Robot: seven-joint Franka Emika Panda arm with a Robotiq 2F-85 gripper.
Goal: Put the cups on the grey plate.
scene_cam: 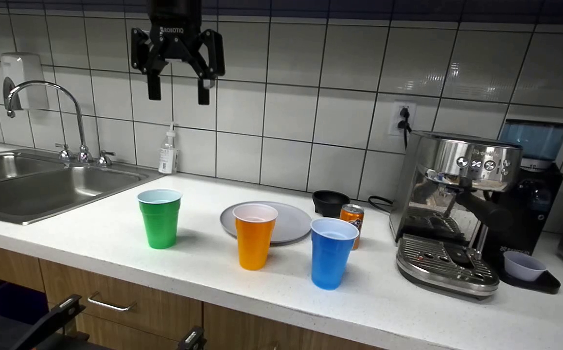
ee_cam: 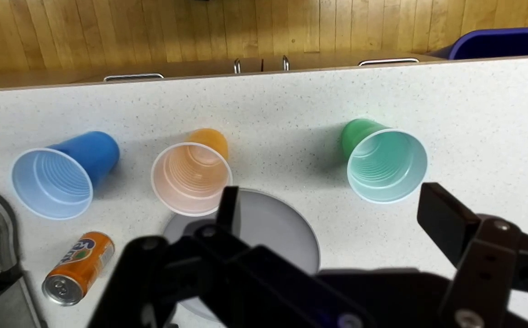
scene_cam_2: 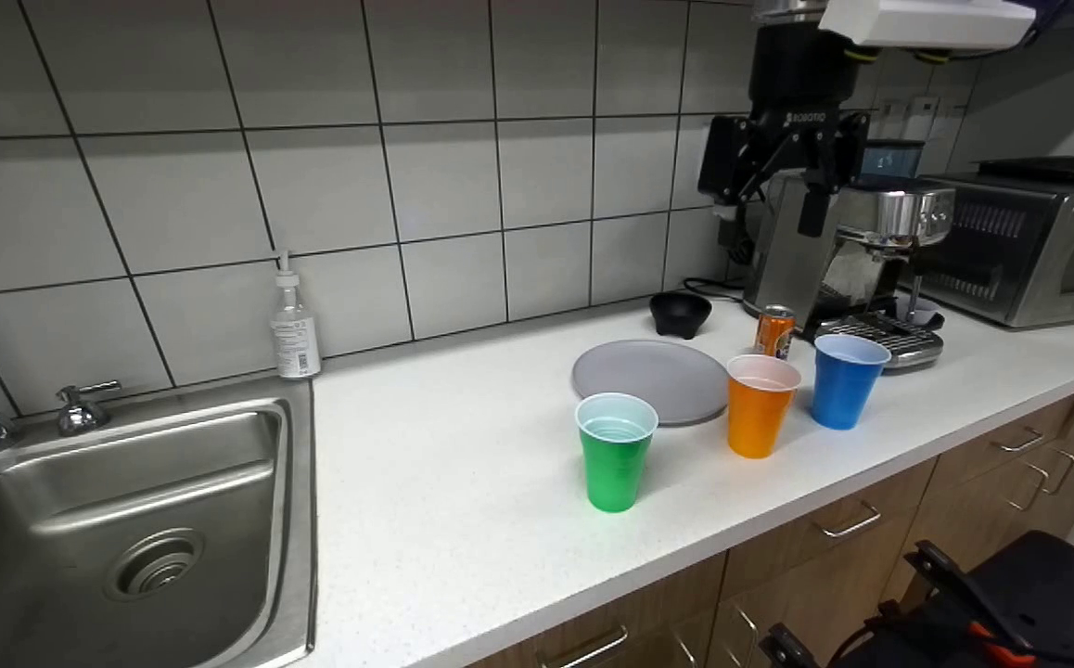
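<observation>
Three cups stand upright on the white counter: the green cup (scene_cam: pixel 160 221) on the sink side, the orange cup (scene_cam: pixel 253 243) in the middle, the blue cup (scene_cam: pixel 331 257) towards the coffee machine. Just behind the orange cup lies the grey plate (scene_cam: pixel 291 221), with nothing on it; in the wrist view my gripper's linkage hides part of the plate (ee_cam: pixel 287 228). High above the counter, well clear of every cup, hangs my gripper (scene_cam: pixel 179 101). Its fingers are spread wide with only air between them. Seen from the wrist, the green cup (ee_cam: pixel 387 166) appears beyond the gap between the fingertips.
Behind the blue cup are an orange can (scene_cam_2: pixel 774 331) and a short black cup (scene_cam_2: pixel 680 314). A metal coffee machine (scene_cam: pixel 456 165) stands past them. The sink (scene_cam_2: pixel 147 501) and a soap bottle (scene_cam_2: pixel 294 329) are at the opposite end. The tiled wall backs the counter.
</observation>
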